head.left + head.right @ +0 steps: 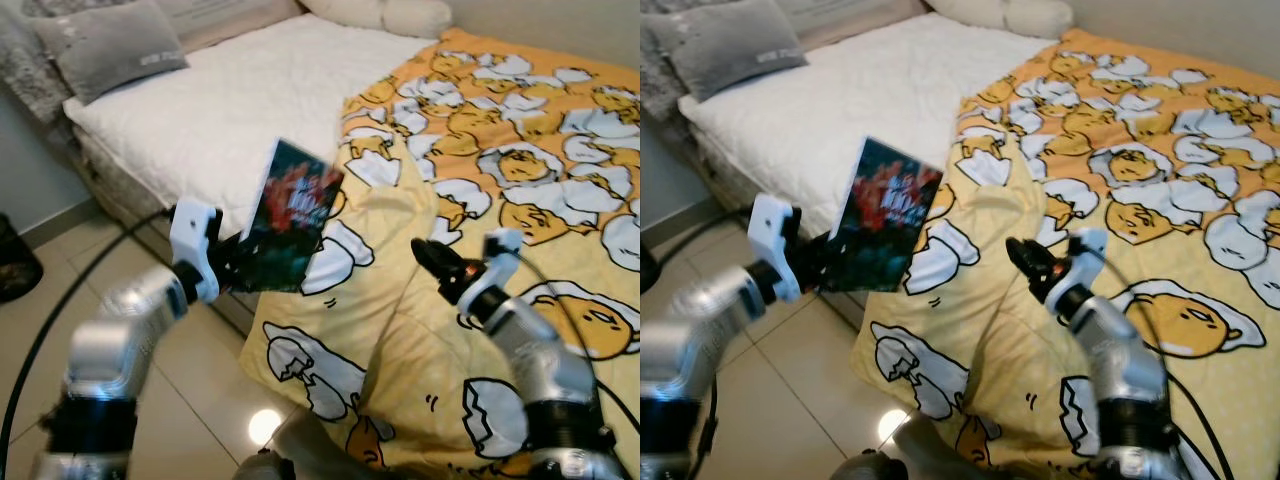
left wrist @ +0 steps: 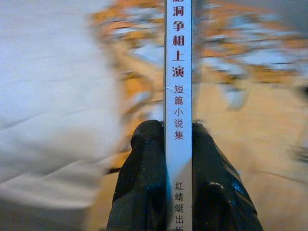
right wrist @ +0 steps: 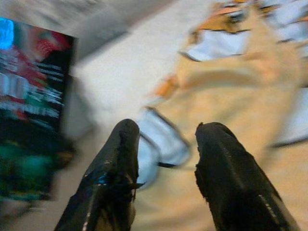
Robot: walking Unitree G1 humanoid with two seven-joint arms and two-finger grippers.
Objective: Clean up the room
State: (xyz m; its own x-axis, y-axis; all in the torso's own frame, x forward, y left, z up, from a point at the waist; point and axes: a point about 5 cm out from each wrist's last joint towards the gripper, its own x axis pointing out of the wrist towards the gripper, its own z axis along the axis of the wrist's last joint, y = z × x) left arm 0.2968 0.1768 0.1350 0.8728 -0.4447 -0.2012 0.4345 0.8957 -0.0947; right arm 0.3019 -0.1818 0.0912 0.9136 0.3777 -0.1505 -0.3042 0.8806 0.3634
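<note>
Holding a book [image 1: 292, 215] upright off the bed's [image 1: 200, 120] near edge, left claw [image 2: 178, 159] is pinching its spine; right claw [image 3: 166, 159] is hovering spread over the blanket [image 1: 520, 180]. Book not yet put away.

A bedroom in a home. A bed [image 1: 190, 130] with a white quilted mattress cover stands against the wall, bearing a grey cushion [image 1: 108, 45] and a cream pillow [image 1: 385, 14] at its head, and a yellow blanket [image 1: 520, 170] printed with cartoon eggs (draped over the bed's edge toward the floor). The floor [image 1: 190, 395] is laid with glossy beige tiles, and the left arm's black cable [image 1: 60, 300] hangs in front of it.
</note>
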